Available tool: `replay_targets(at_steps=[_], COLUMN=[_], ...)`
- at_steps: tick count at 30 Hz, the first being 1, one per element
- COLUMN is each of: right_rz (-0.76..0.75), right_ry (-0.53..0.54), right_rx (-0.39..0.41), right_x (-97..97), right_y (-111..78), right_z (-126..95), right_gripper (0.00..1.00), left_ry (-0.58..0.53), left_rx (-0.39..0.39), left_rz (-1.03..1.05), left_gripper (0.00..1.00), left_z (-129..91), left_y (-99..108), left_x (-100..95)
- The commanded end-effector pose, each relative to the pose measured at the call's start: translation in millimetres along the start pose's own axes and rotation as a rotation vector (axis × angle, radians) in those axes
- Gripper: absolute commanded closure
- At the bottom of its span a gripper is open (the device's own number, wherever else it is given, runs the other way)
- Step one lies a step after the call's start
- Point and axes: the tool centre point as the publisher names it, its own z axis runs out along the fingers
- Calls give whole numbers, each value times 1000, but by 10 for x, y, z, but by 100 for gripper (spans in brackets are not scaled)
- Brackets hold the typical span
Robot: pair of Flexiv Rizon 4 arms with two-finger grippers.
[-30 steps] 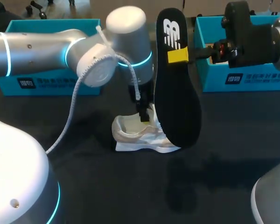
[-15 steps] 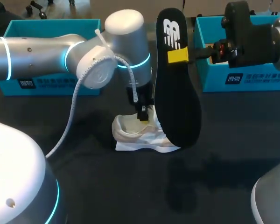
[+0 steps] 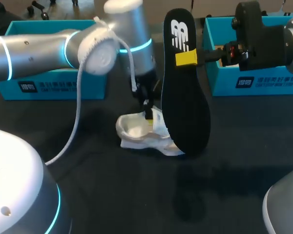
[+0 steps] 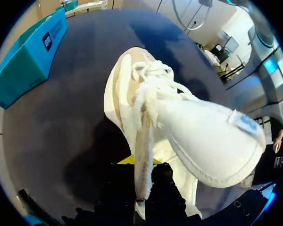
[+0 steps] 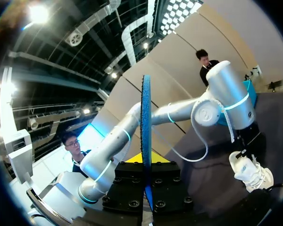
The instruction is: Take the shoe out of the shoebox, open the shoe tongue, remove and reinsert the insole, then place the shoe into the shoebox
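Note:
A white shoe [image 3: 139, 132] lies on the dark table, tipped with its opening upward. My left gripper [image 3: 148, 112] reaches down into it and is shut on the thin edge of the shoe's upper beside the laces. In the left wrist view that edge [image 4: 143, 155] runs between the fingers of the left gripper [image 4: 142, 172], and the tongue [image 4: 212, 141] bulges beside it. My right gripper [image 3: 188, 58] holds the black insole [image 3: 185, 102] by its heel end, hanging upright just right of the shoe. The right wrist view shows the insole [image 5: 145, 127] edge-on in the right gripper [image 5: 146, 165], with the shoe [image 5: 251, 172] farther off.
A teal shoebox [image 3: 53, 73] stands at the back left behind my left arm. A second teal shoebox [image 3: 254, 73] stands at the back right, behind my right wrist. The left arm's white cable [image 3: 78, 117] hangs toward the table.
My left gripper has shut on the shoe's edge, and its wrist has swung up and back. The shoe has tipped and shifted slightly. The right arm and insole have not moved.

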Motion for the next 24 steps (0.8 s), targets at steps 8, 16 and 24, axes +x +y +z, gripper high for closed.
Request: replay_targets(at_steps=[8, 16, 24], right_rz=[2, 2, 2], right_ry=[-2, -2, -2], right_rx=[2, 2, 2], right_x=[-6, -6, -6], right_y=[7, 7, 7], right_z=[28, 28, 28], right_gripper=[100, 100, 100], left_ry=[-14, -14, -14], left_rx=[104, 104, 104], left_rz=[22, 22, 22], left_gripper=[100, 100, 100], left_z=[-398, -398, -398], left_y=[79, 79, 79], left_x=[144, 144, 144])
